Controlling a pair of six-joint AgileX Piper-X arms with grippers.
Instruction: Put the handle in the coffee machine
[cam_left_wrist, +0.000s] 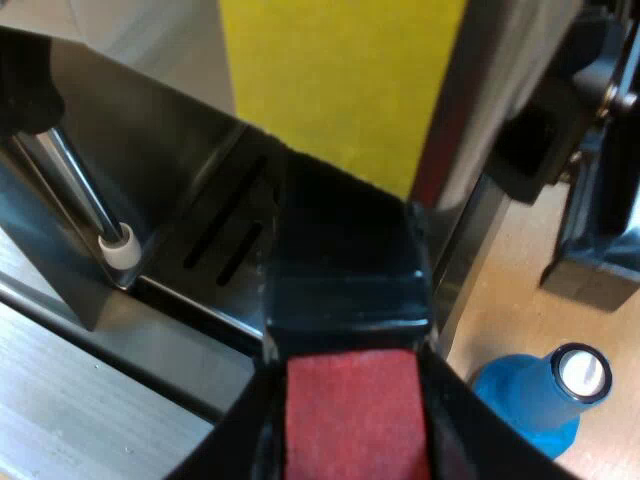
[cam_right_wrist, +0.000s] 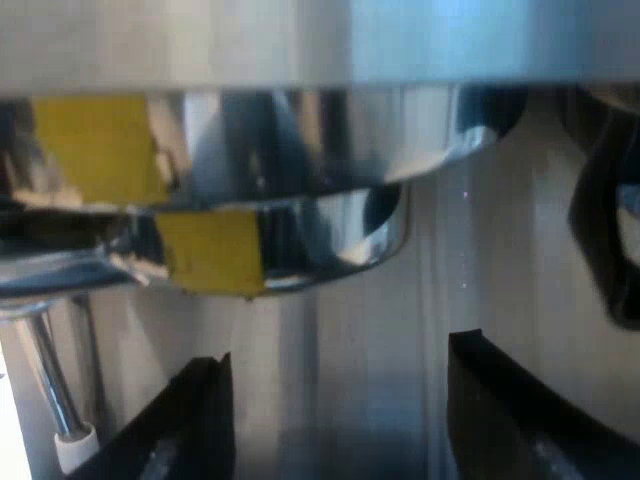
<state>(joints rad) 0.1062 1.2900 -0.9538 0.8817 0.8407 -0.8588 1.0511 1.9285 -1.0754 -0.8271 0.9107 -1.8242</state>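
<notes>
The desk (cam_left_wrist: 505, 310) is pale wood, and a blue tamper (cam_left_wrist: 530, 395) stands on it just beside the coffee machine (cam_left_wrist: 150, 140). The left hand (cam_left_wrist: 350, 440) is clamped on the red end of the handle (cam_left_wrist: 345, 260), whose dark shaft points in over the slotted drip tray (cam_left_wrist: 215, 250) toward the machine's front. I can't tell whether it's seated yet; I'd judge the locking twist is left to do. The right hand (cam_right_wrist: 335, 420) hangs open below the machine's steel brew head (cam_right_wrist: 300, 230).
</notes>
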